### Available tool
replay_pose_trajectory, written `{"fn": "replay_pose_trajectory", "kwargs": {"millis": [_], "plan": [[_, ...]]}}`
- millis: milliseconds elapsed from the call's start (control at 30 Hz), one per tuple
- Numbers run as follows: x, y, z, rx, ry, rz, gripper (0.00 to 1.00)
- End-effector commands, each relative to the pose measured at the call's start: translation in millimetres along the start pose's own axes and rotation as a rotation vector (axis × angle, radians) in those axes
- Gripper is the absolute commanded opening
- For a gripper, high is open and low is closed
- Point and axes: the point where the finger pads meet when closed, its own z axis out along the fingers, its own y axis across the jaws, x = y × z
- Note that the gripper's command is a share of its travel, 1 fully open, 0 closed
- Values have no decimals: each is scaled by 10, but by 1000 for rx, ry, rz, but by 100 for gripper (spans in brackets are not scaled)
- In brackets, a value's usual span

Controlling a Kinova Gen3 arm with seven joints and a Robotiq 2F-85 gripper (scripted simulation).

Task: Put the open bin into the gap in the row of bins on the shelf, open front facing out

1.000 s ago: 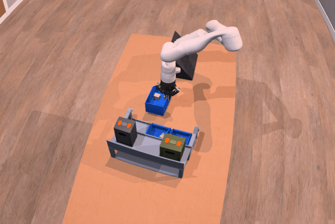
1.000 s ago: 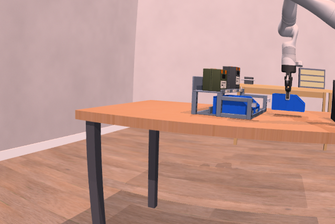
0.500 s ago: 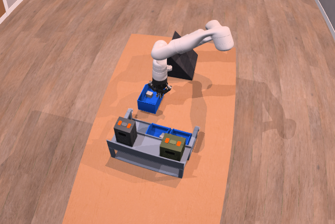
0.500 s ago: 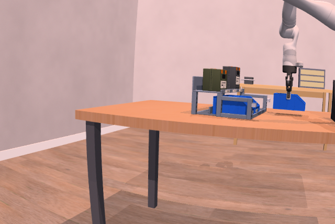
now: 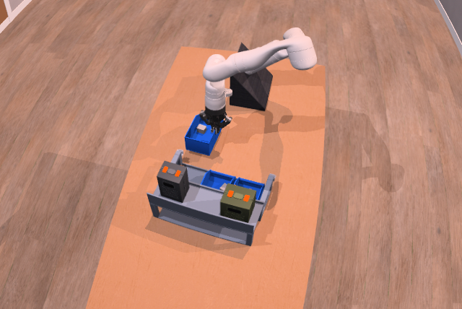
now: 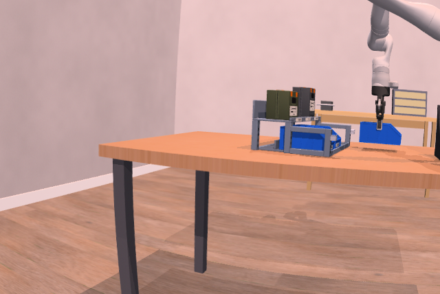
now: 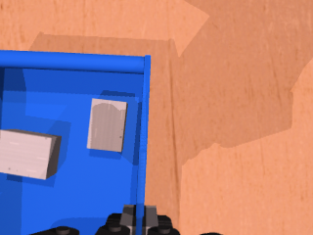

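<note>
The gripper [image 7: 139, 215] was pinched nearly shut on the thin side wall of the blue open bin [image 5: 201, 137], which sat at 12 o'clock from the grey shelf [image 5: 203, 206]. Two grey parts [image 7: 107, 124] lay inside. No writing was legible.

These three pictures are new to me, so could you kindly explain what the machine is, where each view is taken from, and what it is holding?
The white machine is a jointed robot arm ending in a two-fingered pincer. One picture looks down from above, one looks across the wooden table from the side, and one is taken from the arm's wrist. On the table stands a grey shelf with two blue bins below and a black box and an olive box on its top board. The pincer is shut on the thin side wall of a third blue bin, which holds two pale blocks.
</note>
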Motion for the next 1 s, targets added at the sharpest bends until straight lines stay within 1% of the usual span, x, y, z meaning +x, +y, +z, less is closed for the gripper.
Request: {"fn": "replay_pose_trajectory", "kwargs": {"millis": [0,233,967], "plan": [[-7,-10,-16,2,-3,0,10],[-8,70,-16,2,-3,0,10],[-10,111,-16,2,-3,0,10]]}}
